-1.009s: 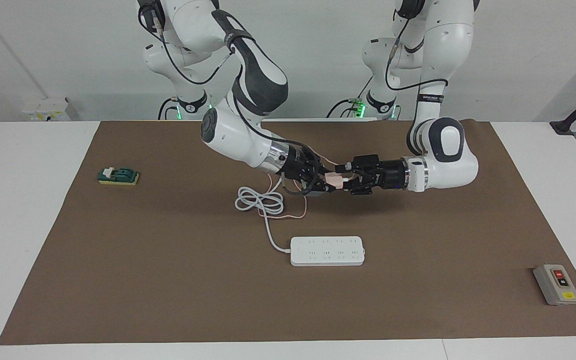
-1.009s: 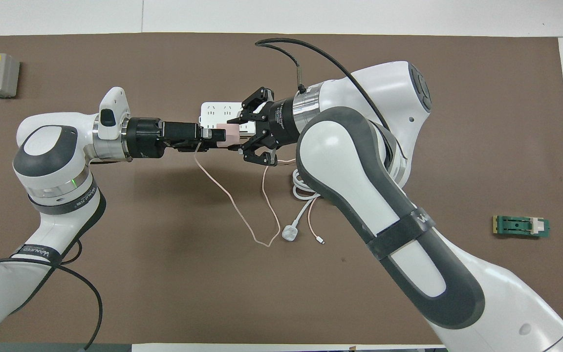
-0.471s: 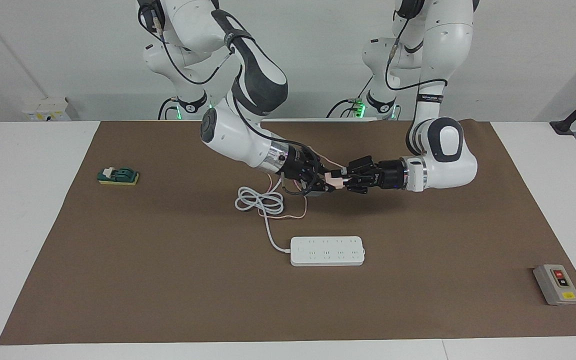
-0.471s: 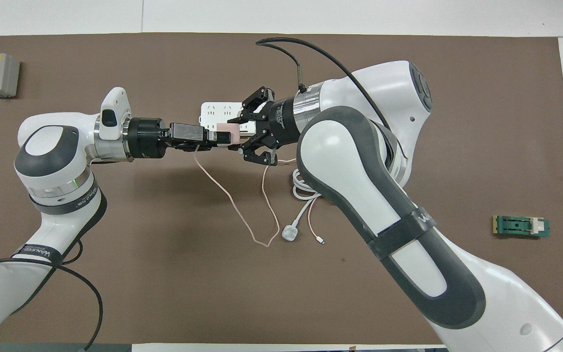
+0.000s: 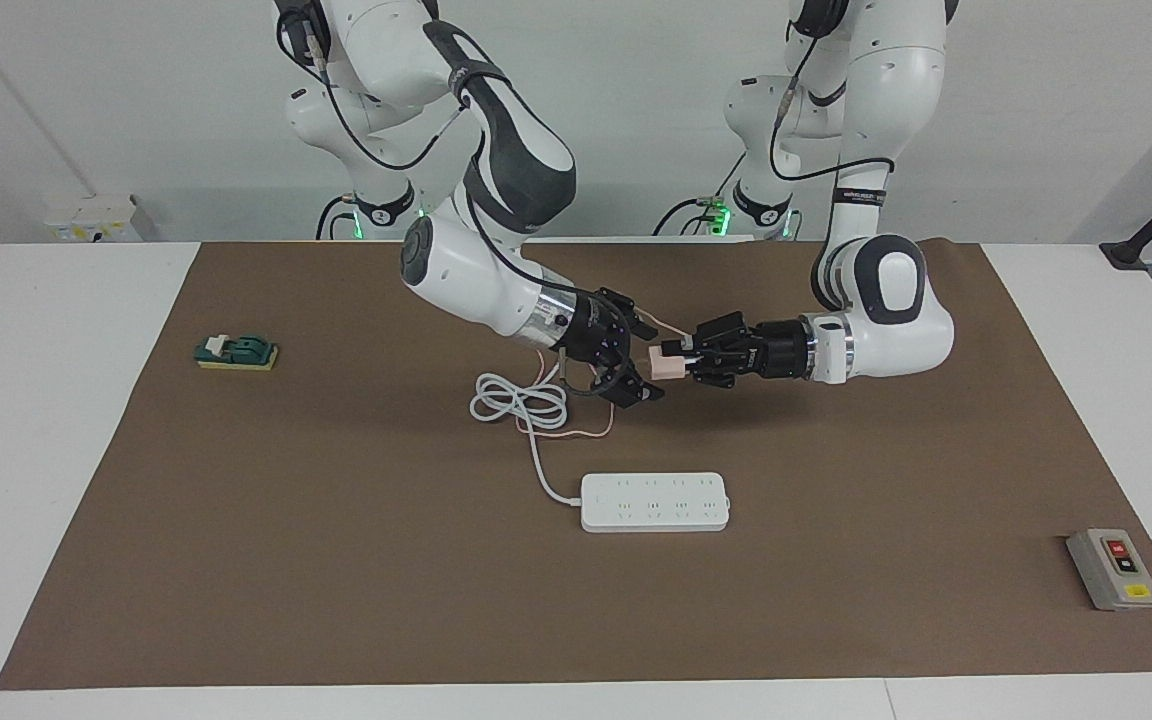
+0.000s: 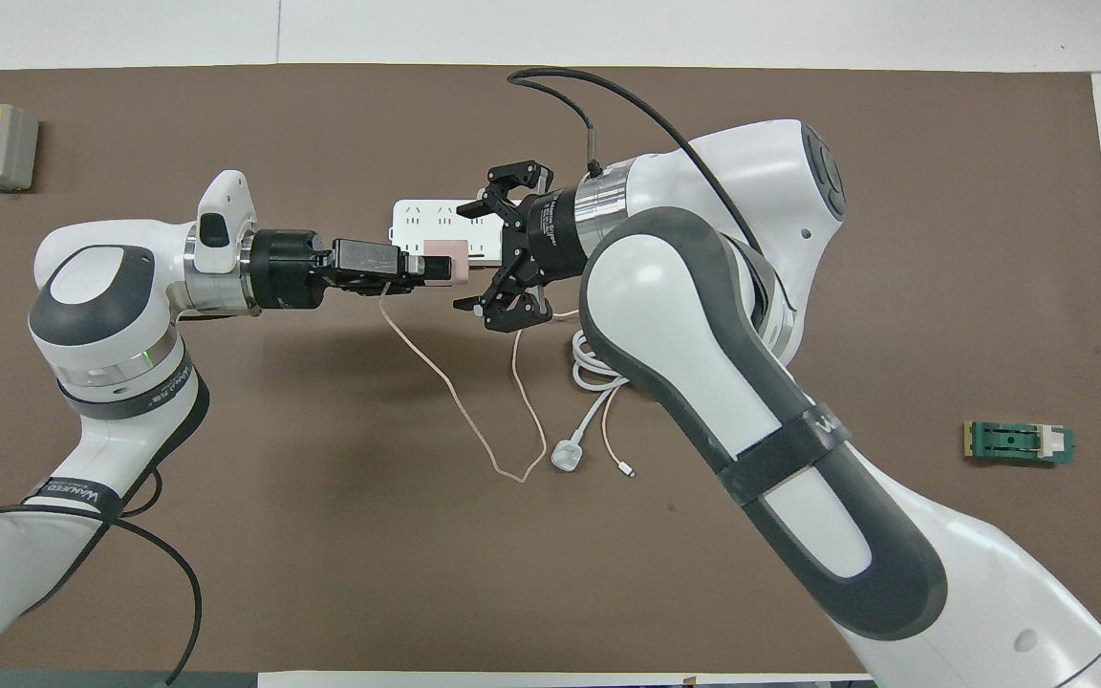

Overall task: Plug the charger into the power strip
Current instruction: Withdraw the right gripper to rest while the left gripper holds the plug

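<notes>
The pale pink charger (image 5: 665, 367) is up in the air over the mat, between the two grippers. My left gripper (image 5: 681, 357) is shut on it; in the overhead view the left gripper (image 6: 424, 272) holds the charger (image 6: 453, 271) over the power strip's end. My right gripper (image 5: 639, 357) is open, its fingers spread wide on either side of the charger without touching it; it also shows in the overhead view (image 6: 505, 245). The thin pink cable (image 6: 474, 420) hangs down to the mat. The white power strip (image 5: 656, 502) lies flat on the mat, partly covered in the overhead view (image 6: 414, 222).
The strip's thick white cord (image 5: 521, 400) lies coiled nearer to the robots, ending in a white round plug (image 6: 567, 457). A grey button box (image 5: 1113, 568) sits toward the left arm's end. A green block (image 5: 236, 352) sits toward the right arm's end.
My right gripper has opened wide and let go of the charger. My left gripper has closed and now holds the charger alone.
</notes>
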Controlling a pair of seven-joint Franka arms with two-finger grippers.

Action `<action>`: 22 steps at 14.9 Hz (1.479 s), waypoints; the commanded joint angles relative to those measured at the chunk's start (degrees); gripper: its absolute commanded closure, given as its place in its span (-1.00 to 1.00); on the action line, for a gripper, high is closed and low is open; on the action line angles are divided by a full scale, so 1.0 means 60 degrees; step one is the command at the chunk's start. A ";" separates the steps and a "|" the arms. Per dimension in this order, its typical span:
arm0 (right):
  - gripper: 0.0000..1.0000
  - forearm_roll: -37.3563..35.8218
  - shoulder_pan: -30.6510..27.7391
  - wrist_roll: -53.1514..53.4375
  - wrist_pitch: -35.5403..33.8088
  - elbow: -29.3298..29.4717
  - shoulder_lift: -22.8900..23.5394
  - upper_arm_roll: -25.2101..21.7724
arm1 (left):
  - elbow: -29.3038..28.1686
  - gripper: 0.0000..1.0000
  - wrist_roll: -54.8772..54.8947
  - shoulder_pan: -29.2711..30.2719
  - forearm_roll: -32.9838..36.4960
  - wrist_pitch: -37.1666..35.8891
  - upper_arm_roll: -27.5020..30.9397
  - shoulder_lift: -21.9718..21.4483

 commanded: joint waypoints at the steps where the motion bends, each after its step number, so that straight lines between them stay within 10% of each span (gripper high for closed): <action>1: -1.00 0.0041 -0.0126 0.0219 -0.0085 0.0280 0.0094 0.0005 | 0.0150 1.00 -0.0520 -0.0002 -0.0117 0.0493 0.0096 -0.0215; 12: -1.00 -0.2078 -0.1796 -0.0160 -0.0935 0.0544 -0.0872 -0.0098 | 0.0825 1.00 -0.3844 -0.0075 0.4754 0.3071 0.0140 -0.0917; 22: -1.00 -0.5301 -0.2630 -0.5209 -0.3745 0.0427 -0.1737 -0.0113 | 0.3559 1.00 -0.6631 -0.0133 1.1187 0.1700 0.0110 -0.0423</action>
